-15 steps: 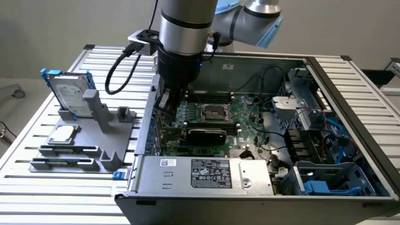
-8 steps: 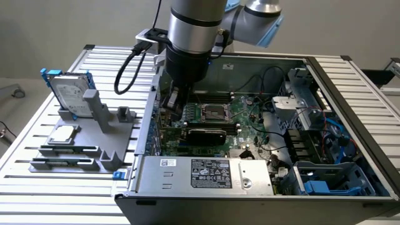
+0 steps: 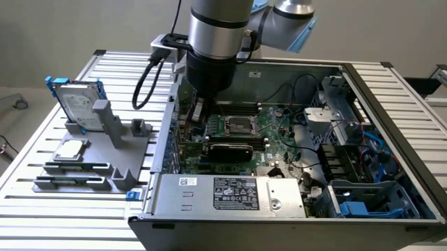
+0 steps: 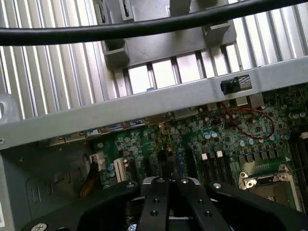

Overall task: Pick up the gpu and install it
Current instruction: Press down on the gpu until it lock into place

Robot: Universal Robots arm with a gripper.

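While my end effector [image 4: 166, 190] hung closed and empty over the motherboard [image 3: 269, 133] inside the open computer case [image 3: 391, 130], the gpu [image 3: 229, 151] already stood in the case, its glossy black shroud upright on the board just in front of the CPU socket [image 3: 237, 125]. I judged the pick-up done and the card placed; whether it was fully seated I could not tell. I counted one hard drive [image 3: 78, 104] and one CPU chip [image 3: 70, 150] on the grey holder [image 3: 122, 144] on the worktop [image 3: 42, 209].
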